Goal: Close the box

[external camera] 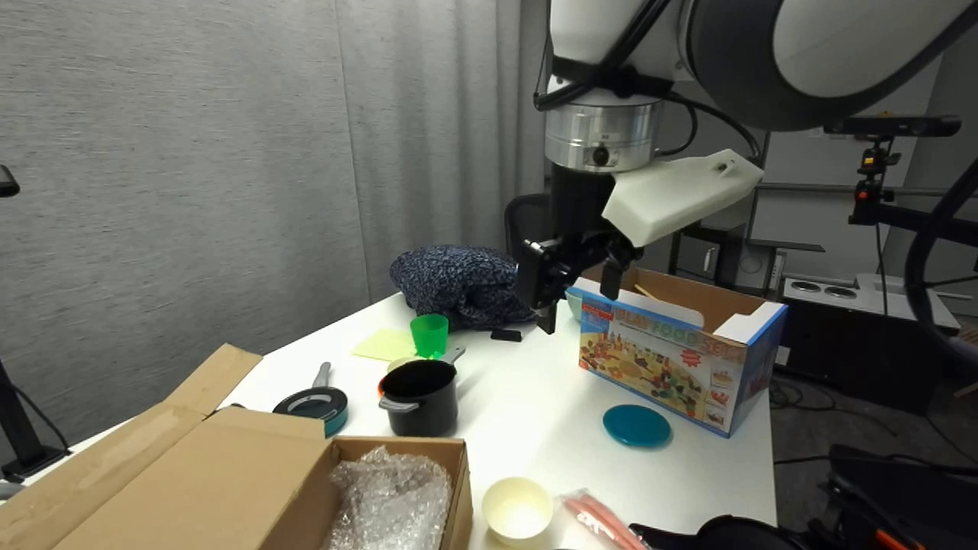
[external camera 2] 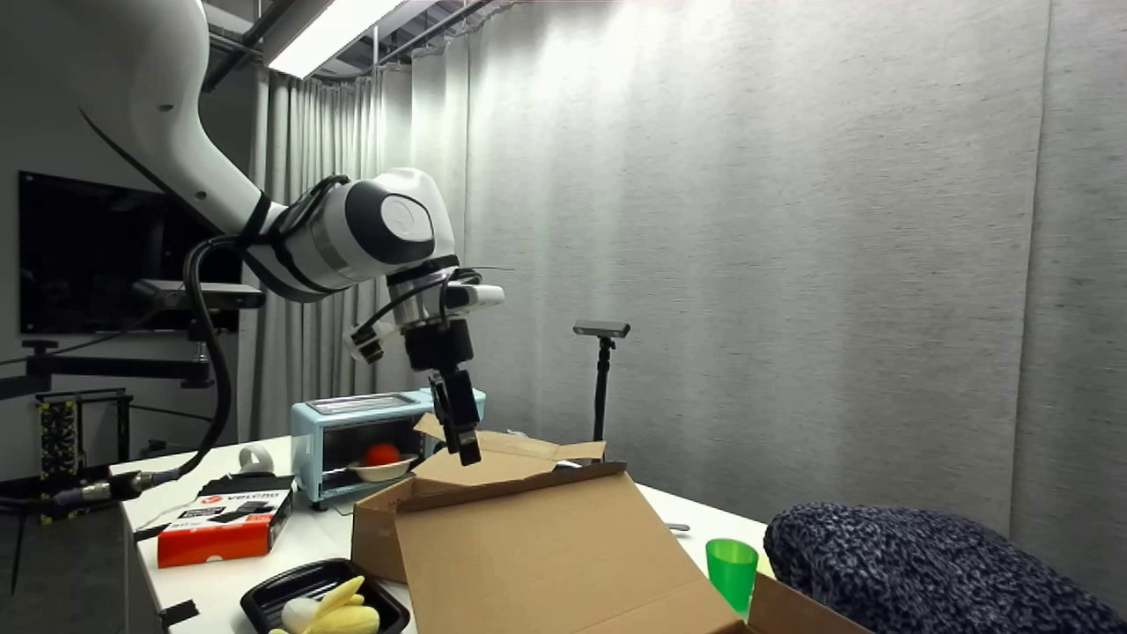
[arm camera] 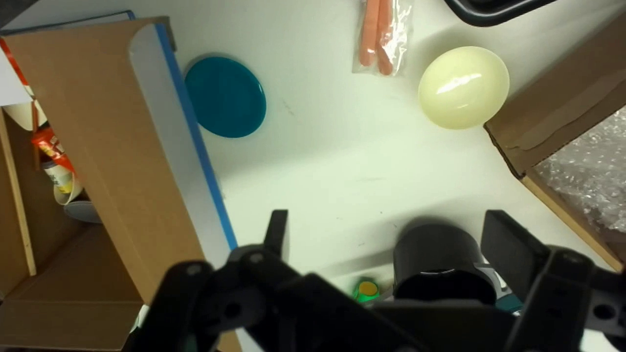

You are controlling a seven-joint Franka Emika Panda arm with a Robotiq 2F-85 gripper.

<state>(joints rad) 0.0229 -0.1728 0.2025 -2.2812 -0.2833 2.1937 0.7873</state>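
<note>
Near the edge of a white tabletop, a rectangular blue cardboard box printed with colourful food stands open. Nearby hangs a black two-fingered gripper, jaws apart, empty. Pressing the box's white flaps inward slowly should keep it steady.

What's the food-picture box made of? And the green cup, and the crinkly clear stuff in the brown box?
Food-picture box: cardboard, smooth-looking printed outside; bare brown shows inside.
Green cup: probably smooth plastic; light seems to glow through it.
Crinkly clear stuff: likely bubble wrap, a shiny plastic film; it glints and looks bumpy.
</note>
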